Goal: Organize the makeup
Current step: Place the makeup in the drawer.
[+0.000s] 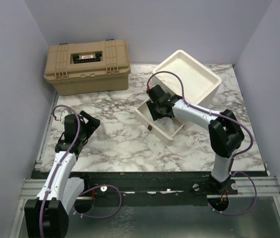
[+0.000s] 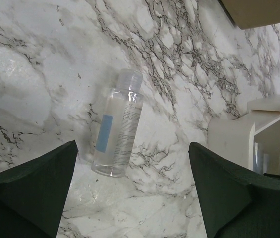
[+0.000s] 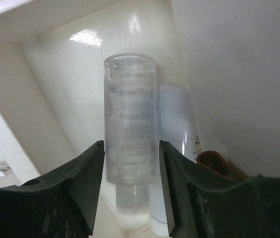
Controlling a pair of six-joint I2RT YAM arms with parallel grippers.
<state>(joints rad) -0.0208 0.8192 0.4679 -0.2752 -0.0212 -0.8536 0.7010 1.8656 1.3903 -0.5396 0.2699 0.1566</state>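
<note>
I count two clear bottles: the bench bottle (image 2: 117, 129) left of the cream drawer unit (image 1: 187, 74), the drawer bottle (image 3: 130, 129) inside it. One tan toolbox (image 1: 86, 67).

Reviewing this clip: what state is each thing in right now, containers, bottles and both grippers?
Tan plastic toolbox: lid closed.
Cream drawer unit: drawer pulled out.
Clear bottle with blue label: lying on its side on the marble table, cap on.
Second clear bottle: inside the drawer.
Left gripper: open, empty.
Right gripper: jaws around the second bottle; grip unclear.
</note>
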